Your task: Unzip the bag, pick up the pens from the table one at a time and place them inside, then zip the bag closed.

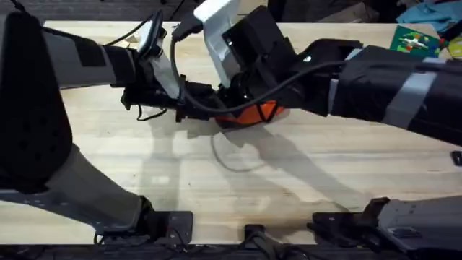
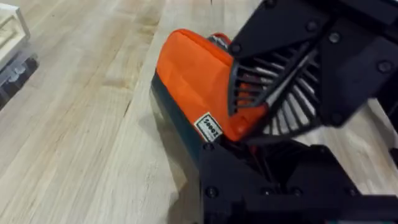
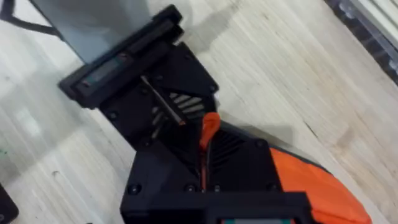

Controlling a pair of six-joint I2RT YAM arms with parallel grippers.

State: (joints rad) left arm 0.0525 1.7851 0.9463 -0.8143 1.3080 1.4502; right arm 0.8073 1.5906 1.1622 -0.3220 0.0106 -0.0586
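Bag [image 1: 254, 114] is found near the middle of the table [image 1: 303, 180], lying long-ways from left to right, with both arms met over it. Its left end is held by the left gripper [image 1: 189, 108]. A small orange tab [image 3: 209, 127] is seen pinched by the right gripper [image 3: 205, 180], probably the zipper pull. A pull along the bag's length is judged to come next.

A light wooden plank table [image 1: 303, 173] with visible grain. An orange fabric pencil bag [image 1: 254, 114] with a dark base edge lies on it near the middle. At the far right corner sits a green printed card or booklet [image 1: 414, 40].
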